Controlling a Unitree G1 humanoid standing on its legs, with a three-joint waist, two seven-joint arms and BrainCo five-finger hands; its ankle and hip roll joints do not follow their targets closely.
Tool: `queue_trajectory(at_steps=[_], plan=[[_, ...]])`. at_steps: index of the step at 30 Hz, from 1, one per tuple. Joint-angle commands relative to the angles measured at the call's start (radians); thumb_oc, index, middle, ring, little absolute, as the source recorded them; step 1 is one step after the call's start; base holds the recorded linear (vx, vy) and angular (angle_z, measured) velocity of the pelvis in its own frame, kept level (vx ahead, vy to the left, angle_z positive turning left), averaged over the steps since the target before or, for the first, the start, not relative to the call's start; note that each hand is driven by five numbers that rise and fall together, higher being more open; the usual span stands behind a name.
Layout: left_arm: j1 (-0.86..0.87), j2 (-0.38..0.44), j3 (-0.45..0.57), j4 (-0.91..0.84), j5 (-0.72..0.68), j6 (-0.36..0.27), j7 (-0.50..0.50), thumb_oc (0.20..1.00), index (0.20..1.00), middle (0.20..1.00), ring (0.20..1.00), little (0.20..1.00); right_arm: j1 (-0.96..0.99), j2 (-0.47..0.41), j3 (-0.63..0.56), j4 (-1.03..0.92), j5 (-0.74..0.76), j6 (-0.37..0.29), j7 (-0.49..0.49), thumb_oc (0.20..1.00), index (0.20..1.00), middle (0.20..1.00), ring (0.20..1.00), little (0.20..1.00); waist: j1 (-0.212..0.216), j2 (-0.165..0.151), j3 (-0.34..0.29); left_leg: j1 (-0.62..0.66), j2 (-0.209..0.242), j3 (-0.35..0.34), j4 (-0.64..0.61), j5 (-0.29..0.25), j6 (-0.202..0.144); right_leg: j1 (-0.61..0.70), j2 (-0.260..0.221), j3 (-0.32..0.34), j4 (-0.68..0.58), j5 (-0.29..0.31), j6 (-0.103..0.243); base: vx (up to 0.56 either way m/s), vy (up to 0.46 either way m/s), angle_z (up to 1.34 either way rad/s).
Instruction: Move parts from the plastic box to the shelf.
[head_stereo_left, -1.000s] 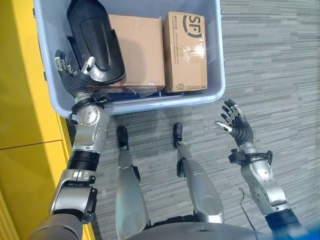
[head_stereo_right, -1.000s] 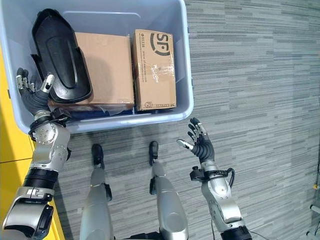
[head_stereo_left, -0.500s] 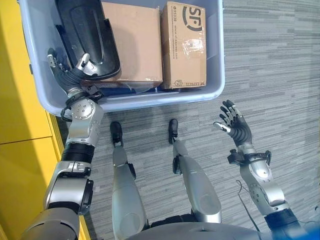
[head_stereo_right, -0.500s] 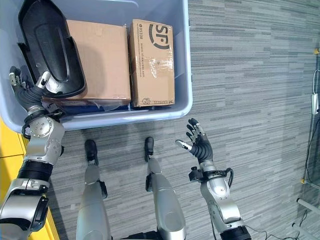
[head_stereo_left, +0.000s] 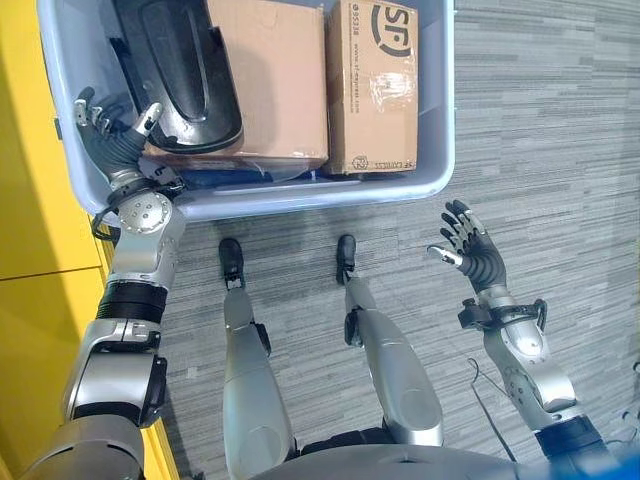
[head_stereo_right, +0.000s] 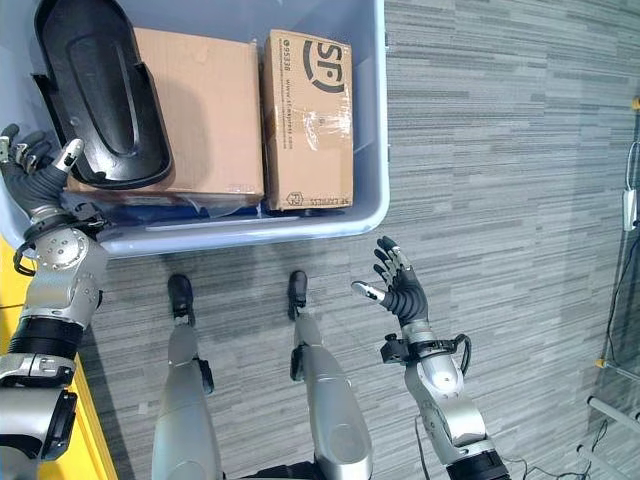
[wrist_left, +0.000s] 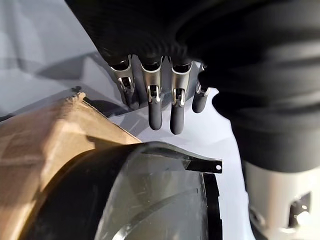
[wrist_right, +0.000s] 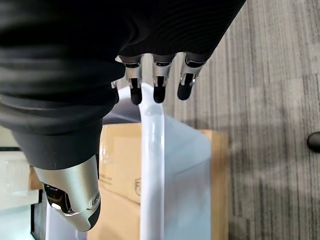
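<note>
A pale blue plastic box (head_stereo_left: 300, 198) stands on the floor in front of me. Inside it a black moulded part (head_stereo_left: 180, 70) lies on a plain cardboard box (head_stereo_left: 270, 80), with a printed cardboard box (head_stereo_left: 375, 85) to its right. My left hand (head_stereo_left: 115, 140) reaches over the box's near left corner, open, its thumb against the black part's (wrist_left: 150, 200) near edge and its fingers (wrist_left: 160, 107) spread beside it. My right hand (head_stereo_left: 468, 250) hovers open over the carpet to the right of the box, palm turned towards it.
A yellow shelf unit (head_stereo_left: 35, 300) runs along my left side, close to the plastic box. Grey striped carpet (head_stereo_left: 560, 130) spreads to the right. A dark blue item (head_stereo_left: 250, 178) lies under the cardboard boxes at the near wall.
The camera has shifted a little. My left hand has slid left along the box's near corner, staying at the black part's edge. The right hand has stayed put.
</note>
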Motion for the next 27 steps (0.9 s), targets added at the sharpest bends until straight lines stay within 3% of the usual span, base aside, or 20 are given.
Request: queue_trajectory(at_steps=[1,16,27], plan=[[-0.070,0.137,0.047,0.049,0.044,-0.006,0.003,1.000,1.000,1.000,1.000,1.000,0.003,-0.036,-0.073,-0.053,0.023,-0.032,0.008,1.000,1.000,1.000,1.000,1.000,0.012,-0.033,0.001,0.104,0.023,0.021,0.005,-0.106,0.006,0.082,-0.086,0.008,0.030,-0.068,0.091,0.00,0.000,0.00],[-0.189,0.254,-0.013,0.162,0.082,0.034,0.006,1.000,1.000,1.000,1.000,1.000,0.025,-0.057,-0.081,-0.059,0.052,-0.043,0.037,1.000,1.000,1.000,1.000,1.000,0.000,-0.048,-0.005,0.078,0.027,0.015,0.007,-0.104,0.007,0.069,-0.083,0.003,0.021,-0.060,0.096,0.00,0.000,0.00],[-0.311,0.349,-0.099,0.348,0.057,0.081,-0.038,1.000,1.000,1.000,1.000,1.000,0.037,-0.082,-0.078,-0.063,0.075,-0.043,0.055,1.000,1.000,1.000,1.000,1.000,-0.004,-0.063,-0.004,0.041,0.027,0.004,0.015,-0.104,0.010,0.056,-0.083,-0.007,0.013,-0.051,0.102,0.00,0.000,0.01]])
